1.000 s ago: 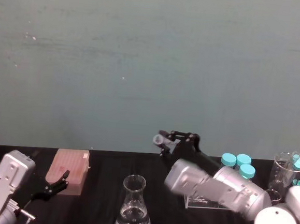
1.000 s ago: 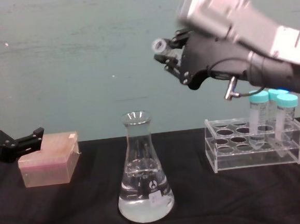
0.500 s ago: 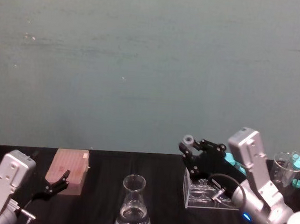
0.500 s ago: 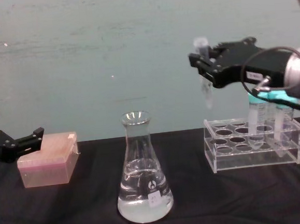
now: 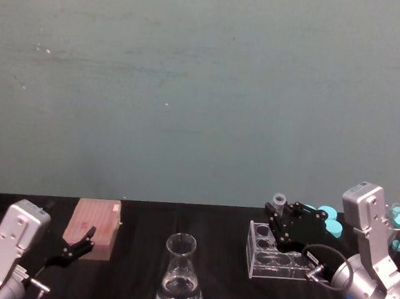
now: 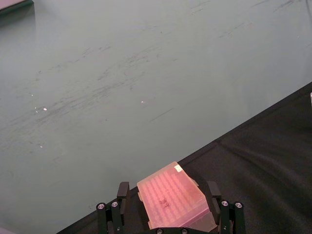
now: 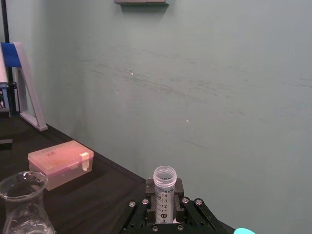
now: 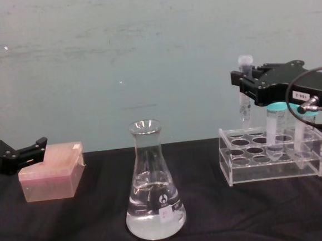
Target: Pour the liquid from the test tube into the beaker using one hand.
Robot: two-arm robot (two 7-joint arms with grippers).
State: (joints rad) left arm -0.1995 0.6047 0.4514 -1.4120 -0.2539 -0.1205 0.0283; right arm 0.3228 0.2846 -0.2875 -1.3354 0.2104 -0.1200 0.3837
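Clear test tube [image 8: 245, 94] held upright, pinched in right gripper [image 8: 247, 86], just above rack [image 8: 273, 159], at 3 o'clock from beaker [image 8: 152, 182]. Tube best kept straight, lowered slowly into hole. Left gripper [image 8: 19, 155] parked by pink box [image 8: 51, 172], fingers spread.

**A laboratory bench**

I am working at a lab bench. The table [image 8: 58, 229] before me is draped in black cloth, backed by a plain teal wall [image 5: 191, 86]. On it stands a glass Erlenmeyer flask [image 8: 153, 188] with clear liquid [image 8: 156, 221] in its base, a clear acrylic tube rack [image 8: 273, 159] holding teal-capped tubes [image 8: 277, 125], and a pink pipette-tip box [image 8: 52, 171]. A glass beaker [image 5: 382, 230] sits at the far right. The tube [image 7: 164, 192] in my right gripper [image 7: 165, 214] carries printed graduation marks.
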